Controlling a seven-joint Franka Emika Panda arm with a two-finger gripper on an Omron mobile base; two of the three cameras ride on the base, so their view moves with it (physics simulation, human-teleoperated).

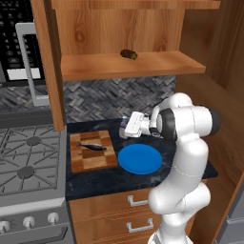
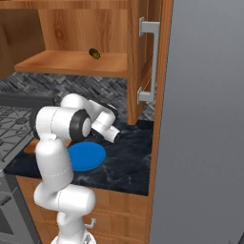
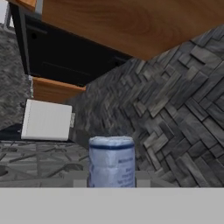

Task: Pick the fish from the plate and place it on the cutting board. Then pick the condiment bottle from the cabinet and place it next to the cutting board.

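Observation:
The slender dark fish lies on the checkered cutting board at the counter's left. To the board's right sits the bare blue plate, also seen from the other side. My gripper hangs level just above the counter, behind the plate and beside the board's back right corner. It is shut on the condiment bottle, which looks like an upright pale blue-white cylinder with a dark blue band. Grey fingertips flank the bottle. The cabinet stands open overhead.
A stubby dark oblong item with a yellowish end lies on the cabinet shelf. The stove adjoins the board's left. A herringbone tile wall backs the dark counter. A tall wooden panel bounds the right.

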